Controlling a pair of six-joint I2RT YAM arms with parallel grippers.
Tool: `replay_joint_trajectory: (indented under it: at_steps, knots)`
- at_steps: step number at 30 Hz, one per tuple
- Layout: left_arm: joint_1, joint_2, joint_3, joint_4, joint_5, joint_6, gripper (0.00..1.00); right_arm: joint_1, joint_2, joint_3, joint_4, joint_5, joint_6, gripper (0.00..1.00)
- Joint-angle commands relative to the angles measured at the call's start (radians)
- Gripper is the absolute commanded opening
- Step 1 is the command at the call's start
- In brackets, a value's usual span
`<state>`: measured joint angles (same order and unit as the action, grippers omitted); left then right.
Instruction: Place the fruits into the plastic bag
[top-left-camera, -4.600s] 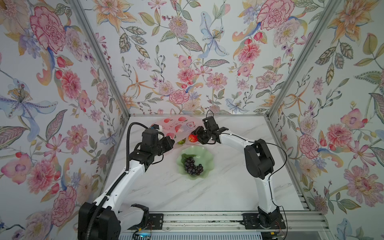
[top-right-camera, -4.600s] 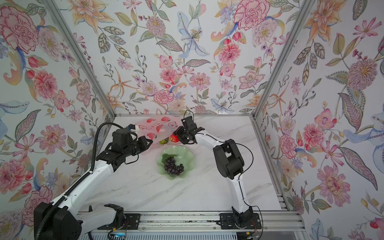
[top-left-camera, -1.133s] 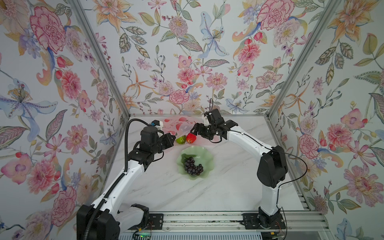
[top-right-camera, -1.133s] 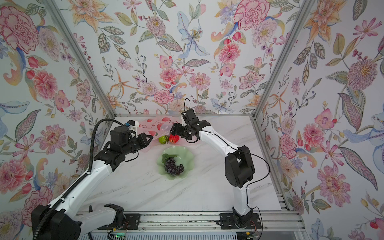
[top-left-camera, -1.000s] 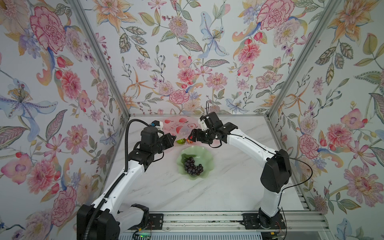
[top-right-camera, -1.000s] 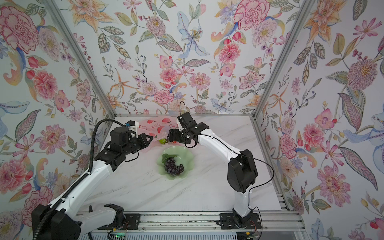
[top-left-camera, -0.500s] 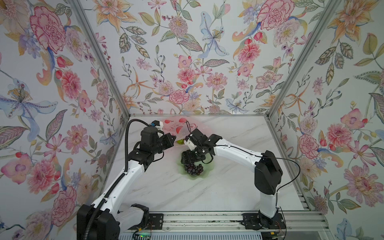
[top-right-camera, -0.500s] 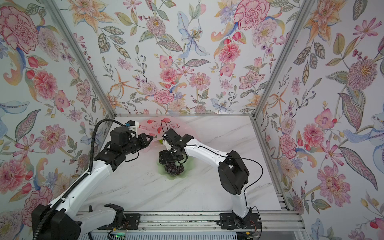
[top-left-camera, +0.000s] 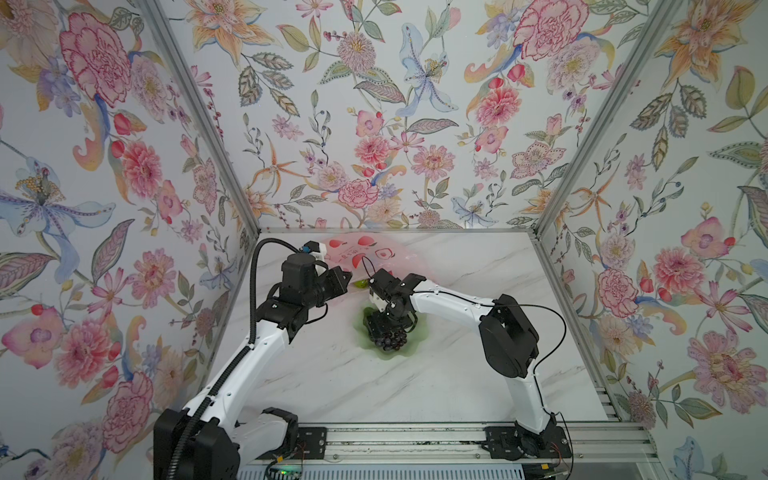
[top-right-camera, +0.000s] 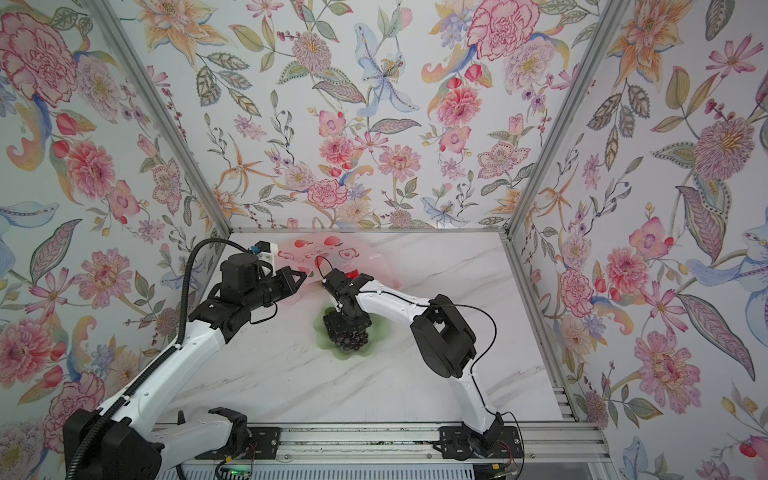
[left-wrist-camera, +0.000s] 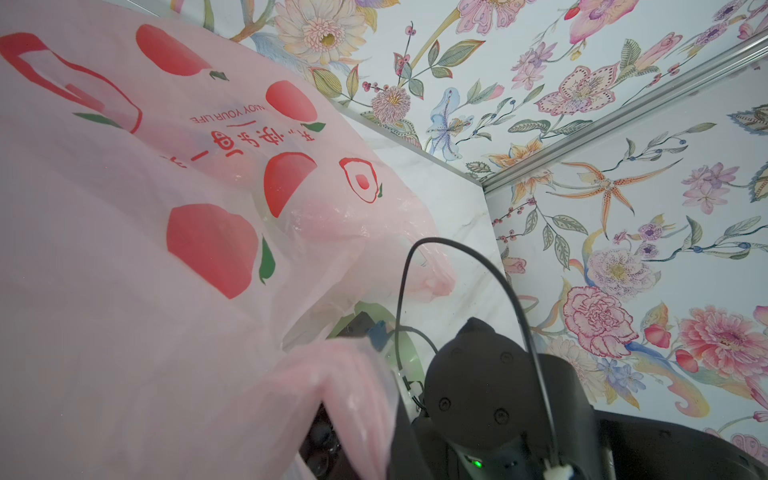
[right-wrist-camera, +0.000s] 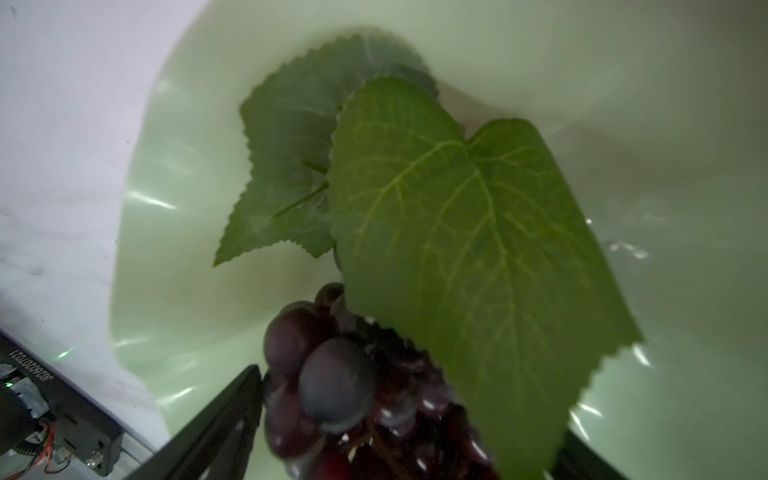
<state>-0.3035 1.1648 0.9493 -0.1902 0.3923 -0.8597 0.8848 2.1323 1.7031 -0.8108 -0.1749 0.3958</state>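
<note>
The pink plastic bag (top-left-camera: 365, 253) (top-right-camera: 332, 249) (left-wrist-camera: 145, 249) lies at the back of the table, its near edge lifted. My left gripper (top-left-camera: 343, 276) (top-right-camera: 301, 276) is shut on a bunched strip of the bag (left-wrist-camera: 345, 386). A green fruit (top-left-camera: 360, 284) and a red strawberry (top-right-camera: 352, 274) sit at the bag's mouth. Dark purple grapes (top-left-camera: 390, 340) (top-right-camera: 353, 340) (right-wrist-camera: 332, 374) with green leaves (right-wrist-camera: 457, 232) lie in the pale green dish (top-left-camera: 411, 351) (top-right-camera: 322, 332) (right-wrist-camera: 187, 249). My right gripper (top-left-camera: 384, 332) (top-right-camera: 343, 328) (right-wrist-camera: 399, 415) is down in the dish, open, its fingers (right-wrist-camera: 216, 428) astride the grapes.
Flowered walls close in the back and both sides of the white marble table (top-left-camera: 415, 382). The right arm's wrist (left-wrist-camera: 478, 395) and cable pass just in front of the bag's mouth. A metal rail (top-left-camera: 415, 436) runs along the front edge.
My right gripper has swung from the bag's mouth down into the dish over the grapes, still open. The left gripper has risen a little, and the bag has spread to the right.
</note>
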Motion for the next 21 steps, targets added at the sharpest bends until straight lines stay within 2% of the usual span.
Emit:
replay_joint_trajectory:
  at_steps: [1,10,16,21]
  knots:
    - [-0.003,-0.018,0.015,-0.019,0.014,0.019,0.00,-0.014,0.047,0.032,-0.037,0.023,-0.021,0.85]
    - [-0.004,-0.017,0.015,-0.018,0.015,0.017,0.00,-0.033,0.133,0.079,-0.036,-0.005,-0.015,0.83]
    - [-0.004,-0.022,0.012,-0.025,0.010,0.016,0.00,-0.046,0.129,0.071,-0.019,-0.010,-0.001,0.73]
    - [-0.004,-0.028,0.004,-0.025,0.010,0.008,0.00,-0.074,0.070,-0.016,0.088,-0.057,0.040,0.58]
